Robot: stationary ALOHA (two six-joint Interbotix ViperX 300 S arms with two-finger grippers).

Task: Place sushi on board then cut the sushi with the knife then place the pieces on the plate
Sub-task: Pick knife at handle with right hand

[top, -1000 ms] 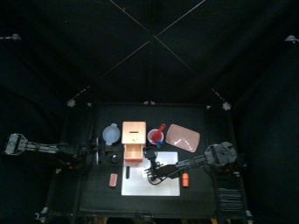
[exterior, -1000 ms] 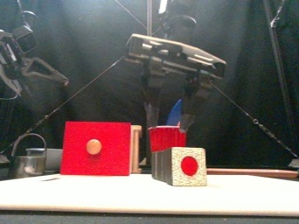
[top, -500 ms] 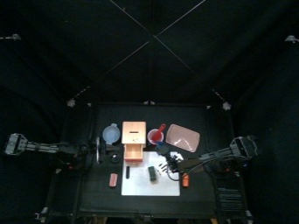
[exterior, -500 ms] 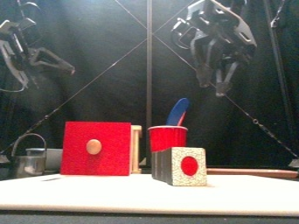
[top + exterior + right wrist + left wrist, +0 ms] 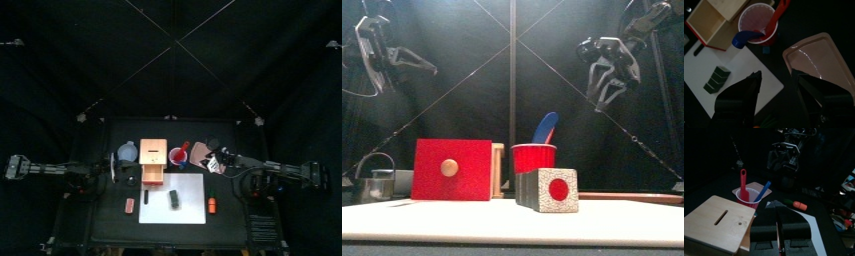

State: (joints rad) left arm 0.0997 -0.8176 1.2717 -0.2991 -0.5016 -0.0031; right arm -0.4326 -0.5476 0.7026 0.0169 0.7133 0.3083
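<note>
The dark green sushi roll (image 5: 174,200) lies on the white cutting board (image 5: 190,186), its red-dotted end facing front (image 5: 547,190). The red cup (image 5: 179,153) behind it holds a blue utensil (image 5: 544,127) and a red utensil (image 5: 742,182). The pink tray (image 5: 214,157) lies to the cup's right. My right gripper (image 5: 214,155) hangs high and open over the tray's near edge, holding nothing. In the right wrist view the sushi (image 5: 717,79), the cup (image 5: 757,22) and the tray (image 5: 821,55) all lie beyond its fingers (image 5: 743,95). My left gripper (image 5: 114,172) is shut at the left.
The wooden box (image 5: 152,160) with its red drawer front (image 5: 452,170) stands left of the cup. A blue-grey bowl (image 5: 126,153) sits beyond the box's left side. One orange toy (image 5: 130,205) lies left of the board, another (image 5: 211,206) at its right edge.
My right gripper has risen from above the sushi and swung back and right, over the tray beside the cup. The sushi has stayed on the board. The left arm has risen a little.
</note>
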